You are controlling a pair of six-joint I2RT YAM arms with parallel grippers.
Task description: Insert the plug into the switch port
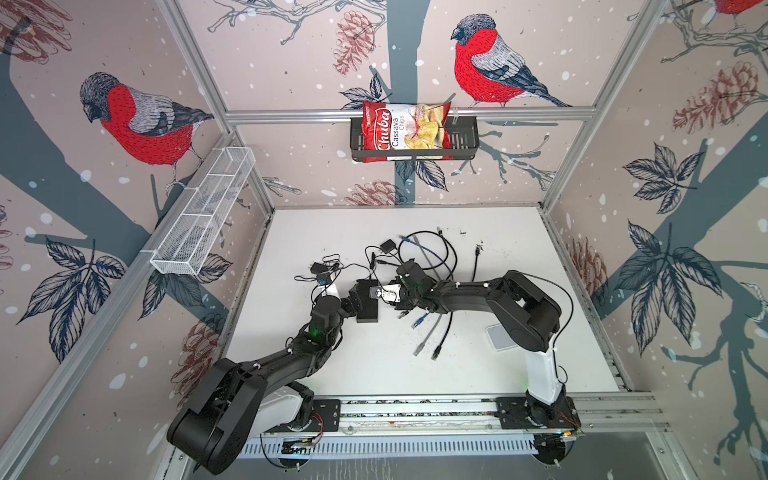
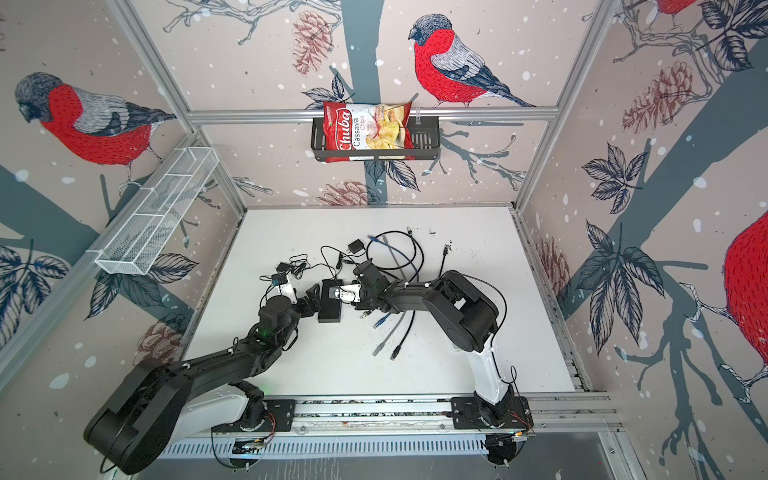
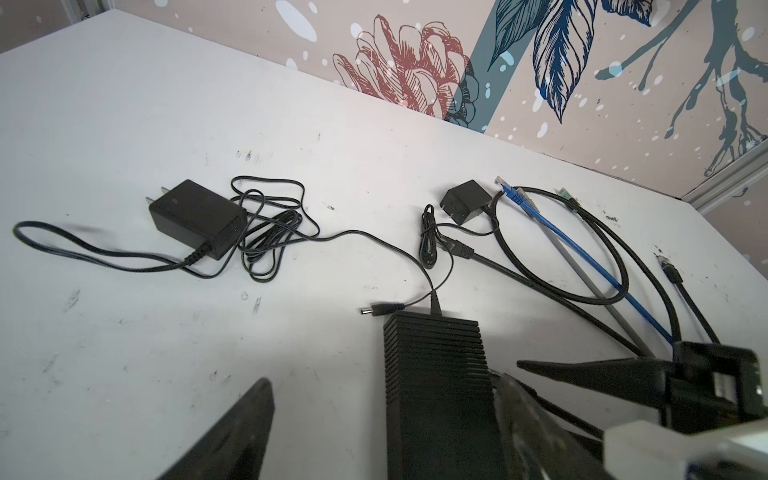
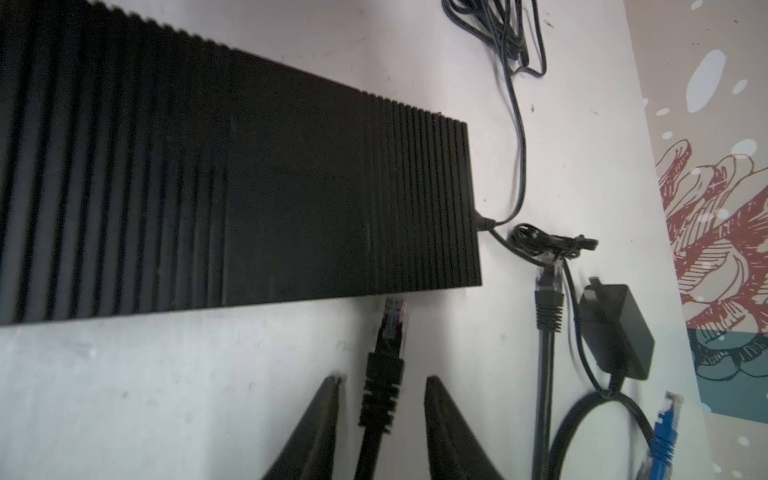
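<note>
The switch (image 4: 249, 199) is a black ribbed box lying flat on the white table, seen in both top views (image 1: 368, 307) (image 2: 330, 309). A black cable's plug (image 4: 392, 320) has a clear tip that points at the switch's long side, a short way off it. My right gripper (image 4: 382, 380) is open, and its fingers (image 4: 436, 399) flank the plug's black boot with a gap on each side. My left gripper (image 3: 382, 380) hovers by the switch's (image 3: 436, 374) left side, open. One of its fingers hangs over a side of the switch and the other stands well clear. The ports are hidden.
A thin power lead (image 3: 434, 301) enters the switch's far end, and a loose barrel plug (image 3: 376, 311) lies beside it. Two black adapters (image 3: 195, 216) (image 3: 465, 203) and looped black, grey and blue cables (image 3: 582, 257) lie behind. More loose cables (image 1: 432, 336) lie under the right arm.
</note>
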